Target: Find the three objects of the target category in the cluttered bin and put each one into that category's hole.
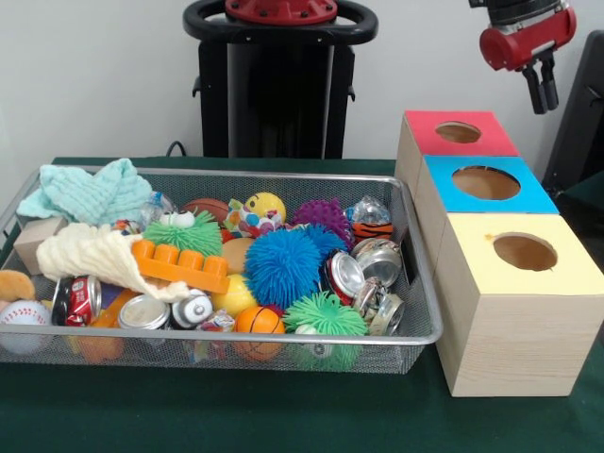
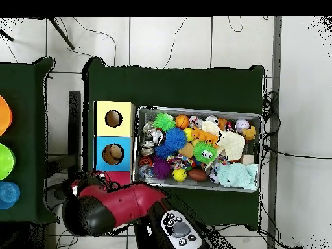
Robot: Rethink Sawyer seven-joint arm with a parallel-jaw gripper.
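Observation:
The wire mesh bin point(image 1: 415, 335) sits on the green table, full of clutter; it also shows in the overhead view point(image 2: 198, 109). A clear wrinkly bottle point(image 1: 370, 209) with some blue on it lies at the bin's back right. Another clear plastic piece point(image 1: 157, 207) shows beside the mint cloth. The red-panelled box's hole point(image 1: 459, 132) is dark and open. My gripper point(image 1: 540, 87) hangs high, behind and to the right of the red box, shut and empty. In the overhead view the arm point(image 2: 123, 204) covers most of the red box point(image 2: 117, 175).
The blue-panelled box point(image 1: 485, 182) and yellow-panelled box point(image 1: 525, 252) stand in a row with the red one, right of the bin. Metal cans point(image 1: 377, 260), spiky balls point(image 1: 281, 266), an orange brick point(image 1: 179, 264), cloths point(image 1: 90, 193) and a baseball point(image 1: 24, 314) fill the bin.

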